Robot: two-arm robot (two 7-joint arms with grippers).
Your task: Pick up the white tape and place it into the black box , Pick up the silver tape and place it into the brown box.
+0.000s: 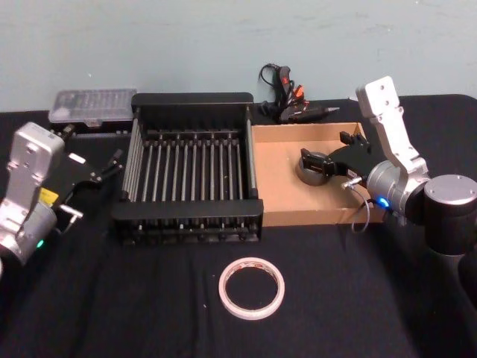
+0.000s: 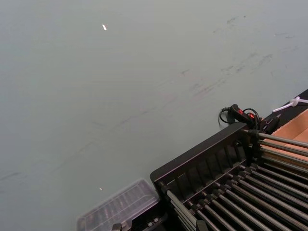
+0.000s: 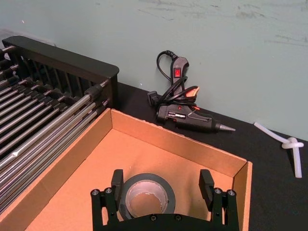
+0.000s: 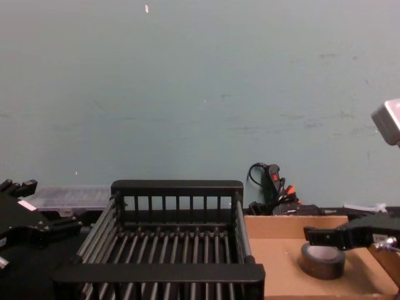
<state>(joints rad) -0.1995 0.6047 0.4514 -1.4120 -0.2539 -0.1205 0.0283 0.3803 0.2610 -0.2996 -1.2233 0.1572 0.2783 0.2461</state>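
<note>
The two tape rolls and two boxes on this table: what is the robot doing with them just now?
The right gripper hangs open inside the brown box, its fingers either side of the silver tape, which sits on the box floor. The white tape lies on the black cloth in front of the black box, not yet picked up, and that crate holds no tape. The left gripper waits open, left of the crate.

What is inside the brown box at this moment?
The silver tape lies on the floor of the brown box, between the open fingers of the right gripper. The box floor beneath the gripper is otherwise bare.
</note>
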